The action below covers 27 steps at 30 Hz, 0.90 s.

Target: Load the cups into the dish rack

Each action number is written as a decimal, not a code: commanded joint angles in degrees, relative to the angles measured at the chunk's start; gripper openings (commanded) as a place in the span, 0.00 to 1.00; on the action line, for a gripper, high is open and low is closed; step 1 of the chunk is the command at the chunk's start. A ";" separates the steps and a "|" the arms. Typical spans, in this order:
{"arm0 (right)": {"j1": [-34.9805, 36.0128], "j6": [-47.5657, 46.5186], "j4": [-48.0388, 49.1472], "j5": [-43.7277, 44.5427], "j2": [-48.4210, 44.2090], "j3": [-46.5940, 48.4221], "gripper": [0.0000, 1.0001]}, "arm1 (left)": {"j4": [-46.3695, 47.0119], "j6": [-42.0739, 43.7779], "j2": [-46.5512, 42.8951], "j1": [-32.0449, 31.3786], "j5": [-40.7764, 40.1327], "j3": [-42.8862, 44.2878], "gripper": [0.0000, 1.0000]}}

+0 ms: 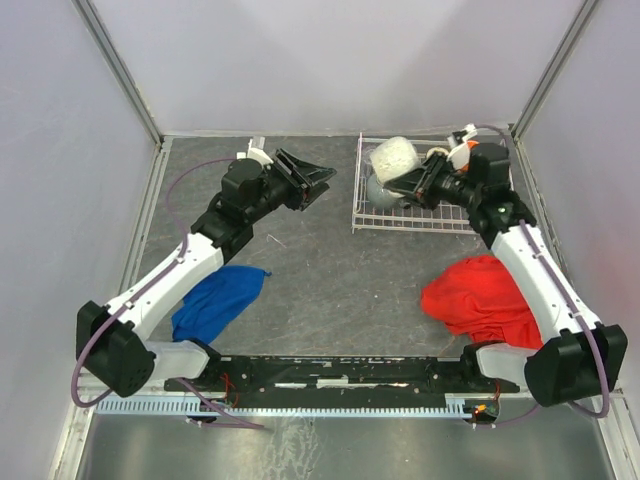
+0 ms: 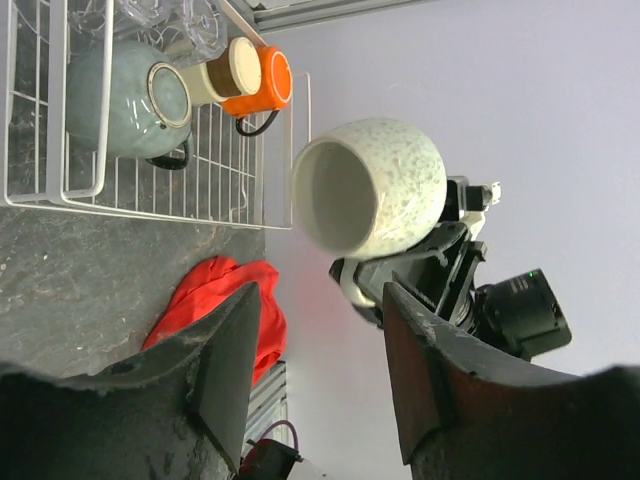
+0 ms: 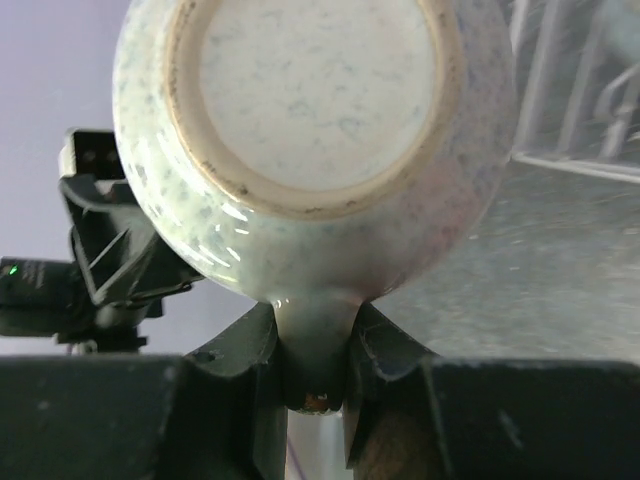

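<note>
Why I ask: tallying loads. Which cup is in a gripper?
The cream-white mug, its handle clamped in the right gripper; the grey-green mug and orange mug lie in the dish rack.

the cream-white mug (image 3: 315,110) fills most of the view, its base turned to the camera: a pale unglazed foot ring with speckled glaze around it. its handle (image 3: 312,345) points down and is pinched in the right gripper (image 3: 312,350), a dark finger (image 3: 245,375) pressed to each side. upper right, white wires of the dish rack (image 3: 575,110) stand on the grey table (image 3: 520,260). at left, black hardware (image 3: 105,255) with a small green light (image 3: 12,270) shows against a lilac wall (image 3: 50,60).
</note>
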 commanded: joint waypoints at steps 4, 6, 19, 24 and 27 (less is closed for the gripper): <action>-6.40 -40.21 -25.16 -6.73 4.37 19.56 0.01 | -3.15 3.47 -3.93 1.79 -0.33 -1.79 0.59; -7.18 -51.40 -30.15 -6.05 5.52 22.26 0.01 | -3.84 3.83 -4.74 2.30 -0.17 -2.44 0.59; -12.77 -84.75 -39.68 1.97 12.42 28.79 0.01 | -7.65 5.22 -8.49 6.73 2.18 -5.32 0.59; -16.00 -90.15 -36.52 4.67 13.85 26.62 0.01 | -9.56 6.14 -9.54 7.68 2.41 -5.71 0.59; -17.06 -94.03 -34.91 5.00 14.88 25.16 0.01 | -10.09 6.28 -9.92 8.08 2.58 -6.32 0.59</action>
